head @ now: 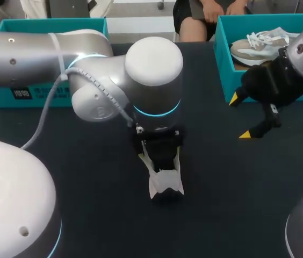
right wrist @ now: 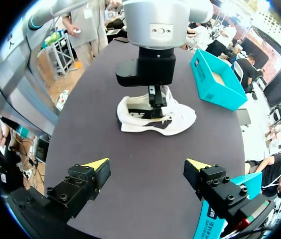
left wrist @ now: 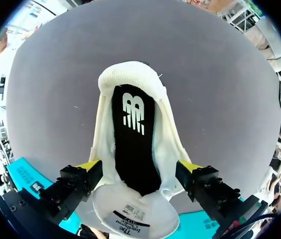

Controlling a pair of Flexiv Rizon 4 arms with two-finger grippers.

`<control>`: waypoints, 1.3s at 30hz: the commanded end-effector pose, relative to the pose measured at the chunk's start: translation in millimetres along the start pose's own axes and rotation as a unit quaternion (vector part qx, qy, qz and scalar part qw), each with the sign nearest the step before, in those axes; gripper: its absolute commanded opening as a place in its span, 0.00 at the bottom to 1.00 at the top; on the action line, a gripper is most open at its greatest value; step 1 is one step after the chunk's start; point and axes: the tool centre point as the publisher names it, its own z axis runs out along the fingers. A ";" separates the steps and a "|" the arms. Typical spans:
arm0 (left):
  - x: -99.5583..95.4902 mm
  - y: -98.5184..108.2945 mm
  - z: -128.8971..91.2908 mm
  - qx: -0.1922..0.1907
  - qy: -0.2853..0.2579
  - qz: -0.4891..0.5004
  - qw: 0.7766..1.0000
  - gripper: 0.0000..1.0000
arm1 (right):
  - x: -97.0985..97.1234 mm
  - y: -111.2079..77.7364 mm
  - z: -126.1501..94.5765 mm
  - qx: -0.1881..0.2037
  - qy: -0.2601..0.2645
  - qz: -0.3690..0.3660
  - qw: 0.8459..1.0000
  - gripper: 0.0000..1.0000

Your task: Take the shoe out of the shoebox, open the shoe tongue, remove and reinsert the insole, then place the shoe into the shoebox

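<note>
A white shoe (head: 165, 186) lies on the dark table (head: 87, 161) at its middle, directly under my left gripper (head: 162, 164). In the left wrist view the shoe (left wrist: 168, 144) sits between the spread fingers of that gripper (left wrist: 139, 167), which is open. Its black insole (left wrist: 133, 139) lies inside, and the white tongue (left wrist: 135, 216) is folded forward. My right gripper (head: 241, 117) hangs open in front of the teal shoebox (head: 222, 48) at the back right and holds nothing. From the right wrist, this gripper (right wrist: 147, 165) faces the shoe (right wrist: 180, 119) and the left gripper (right wrist: 155, 99) across bare table.
A second pale shoe (head: 259, 43) lies in the right shoebox. Another teal box (head: 49, 59) stands at the back left, partly behind my left arm. The table between the shoe and the right gripper is bare.
</note>
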 end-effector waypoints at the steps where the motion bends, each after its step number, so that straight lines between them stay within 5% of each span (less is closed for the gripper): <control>1: 3.9 7.9 -15.8 0.006 0.000 0.010 1.000 1.00 | 0.0 0.2 0.9 0.002 0.000 0.000 1.000 1.00; 14: 5.1 17.4 -52.9 0.005 -0.006 0.048 0.999 1.00 | 0.0 0.2 0.9 0.002 0.000 0.000 1.000 1.00; 26: 0.1 68.7 -75.3 -0.010 -0.030 0.002 0.999 1.00 | 0.0 0.2 0.9 0.002 0.000 0.000 1.000 1.00; 33: -9.5 83.0 -61.2 0.007 -0.021 -0.006 1.000 1.00 | 0.0 0.2 0.9 0.002 0.000 0.000 1.000 1.00; 39: -14.2 79.3 -44.8 0.024 -0.012 -0.010 1.000 0.56 | 0.0 0.2 0.9 0.002 0.000 0.000 1.000 1.00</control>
